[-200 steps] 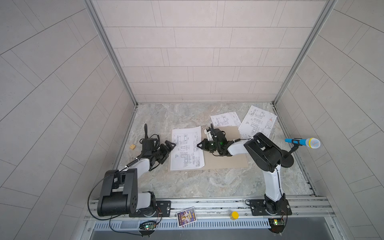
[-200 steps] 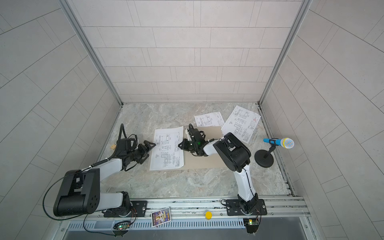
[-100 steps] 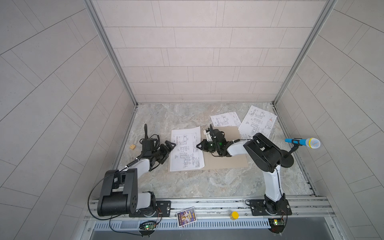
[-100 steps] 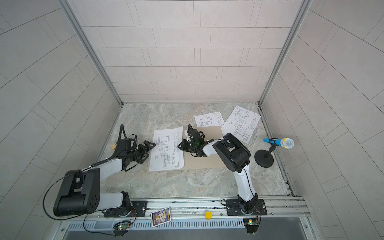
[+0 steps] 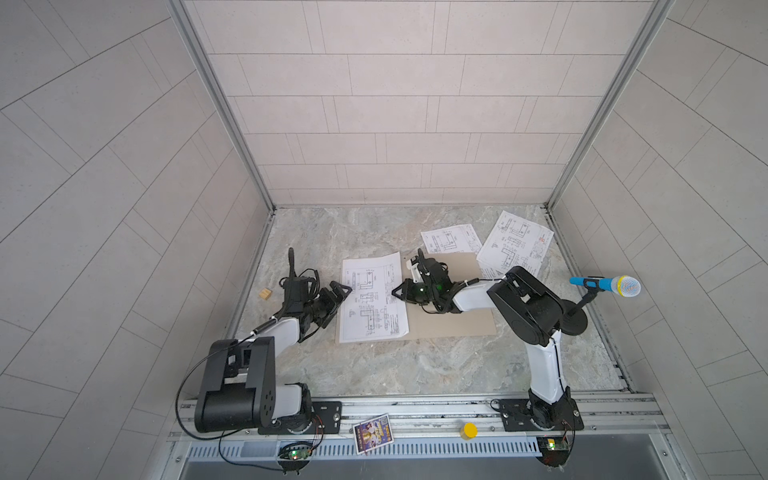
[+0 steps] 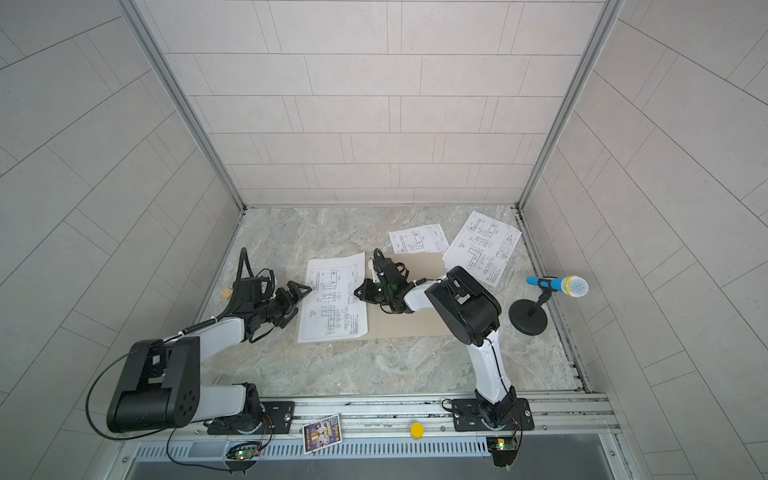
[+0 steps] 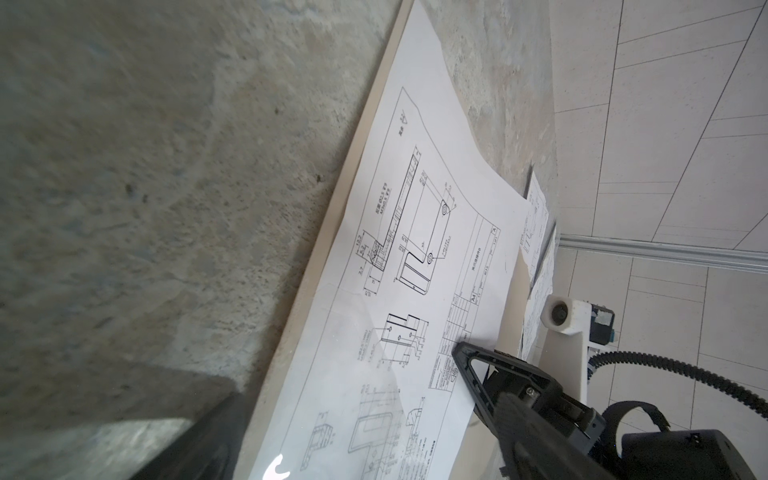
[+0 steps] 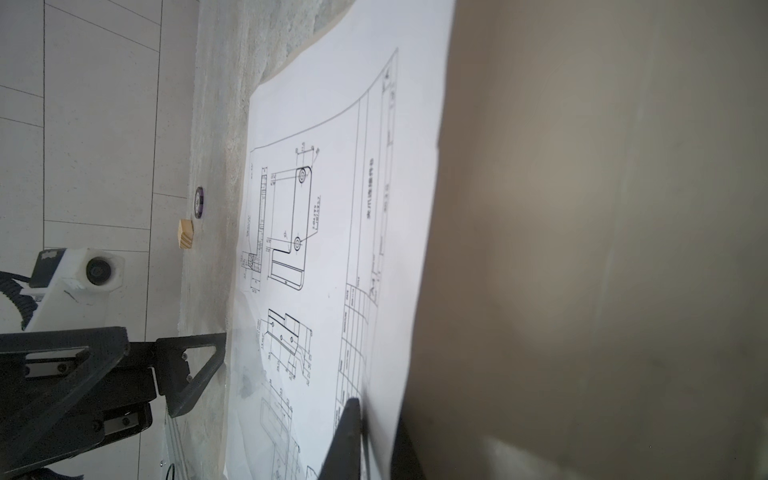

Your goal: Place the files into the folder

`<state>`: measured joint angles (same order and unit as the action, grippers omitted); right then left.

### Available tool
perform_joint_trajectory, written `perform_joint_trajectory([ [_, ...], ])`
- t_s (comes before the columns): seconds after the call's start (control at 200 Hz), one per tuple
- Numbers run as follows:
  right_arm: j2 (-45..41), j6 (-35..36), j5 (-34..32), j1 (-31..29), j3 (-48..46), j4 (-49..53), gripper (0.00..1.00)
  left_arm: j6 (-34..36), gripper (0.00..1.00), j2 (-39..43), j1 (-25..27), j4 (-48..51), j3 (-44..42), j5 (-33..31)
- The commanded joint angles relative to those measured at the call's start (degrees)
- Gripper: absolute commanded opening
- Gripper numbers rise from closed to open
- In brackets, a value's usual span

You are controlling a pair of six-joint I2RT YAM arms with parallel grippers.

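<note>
Grey marble table (image 5: 374, 374), tan folder (image 5: 457, 324) at centre, first sheet (image 5: 372, 299) on its 9 o'clock half.
Second sheet (image 5: 451, 241) and third sheet (image 5: 517, 245) lie at the folder's 12 and 1 o'clock. Left gripper (image 5: 337, 305) is wide open, empty, at first sheet's 9 o'clock; right gripper (image 5: 395, 291) has jaws nearly meeting about its 3 o'clock edge, if they pinch I cannot tell.

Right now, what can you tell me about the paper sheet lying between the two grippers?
The sheet is white paper printed with black line drawings of a bracket, dimensions and a title block. It lies face up on the left part of the tan folder, mostly flat, its far end bowed up slightly. The right gripper has its fingertips astride the sheet's right edge with a narrow gap between them; whether they grip it is unclear. The open left gripper sits close beside its left edge.
</note>
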<state>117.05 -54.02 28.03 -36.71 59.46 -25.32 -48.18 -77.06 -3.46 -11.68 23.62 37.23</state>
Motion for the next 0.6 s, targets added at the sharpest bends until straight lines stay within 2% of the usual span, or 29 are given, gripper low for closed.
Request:
perform_joint_trajectory([
  [0.0,-2.9,0.0,-0.5,-0.5,0.7,3.5,0.28,0.7,1.00,1.2,-0.1,6.4,1.2,-0.5],
  [0.035,-3.5,0.5,-0.5,-0.5,0.9,4.2,0.41,1.1,1.00,2.0,-0.1,8.2,2.0,-1.3],
  [0.055,-3.9,0.8,-0.6,-0.5,0.9,4.7,0.45,1.3,1.00,2.6,-0.1,9.1,2.3,-1.8],
  [0.15,-5.9,1.7,-1.3,-0.4,1.2,6.5,0.53,2.4,1.00,5.6,-0.1,12.8,3.9,-4.2],
  [0.22,-7.3,2.6,-2.5,-0.1,1.4,9.1,0.63,3.0,1.00,7.0,-0.1,15.5,5.4,-5.3],
  [0.445,-11.9,3.5,-3.1,0.4,0.9,11.5,0.64,3.1,1.00,7.0,0.2,19.0,9.6,-7.1],
  [0.595,-14.6,5.7,-3.3,1.1,0.6,15.2,0.62,3.5,0.95,6.7,3.6,18.4,11.9,-7.7],
])
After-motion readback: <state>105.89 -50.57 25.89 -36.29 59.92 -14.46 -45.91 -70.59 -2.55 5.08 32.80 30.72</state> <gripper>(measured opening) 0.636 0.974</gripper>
